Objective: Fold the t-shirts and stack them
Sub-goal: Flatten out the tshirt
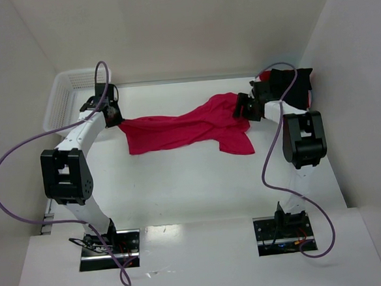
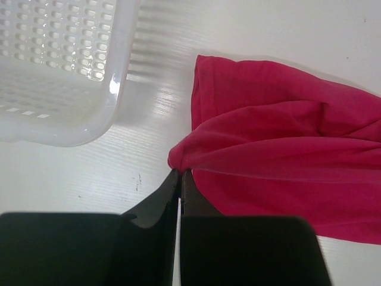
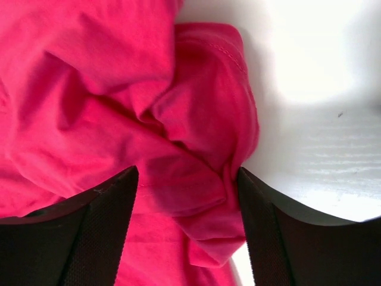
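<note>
Both arm bases sit at the near edge of the table [image 1: 193,182]. Beyond them a red t-shirt [image 1: 183,127] lies stretched crosswise, with the left gripper [image 1: 113,115] at its left end and the right gripper [image 1: 242,108] at its bunched right end. A white basket [image 1: 60,100] stands in the far left corner.

Left wrist view: the fingers [image 2: 196,205] are pressed together, pinching a fold of the red t-shirt near the basket.

Right wrist view: the fingers [image 3: 101,226] are spread, with crumpled cloth between them.
</note>
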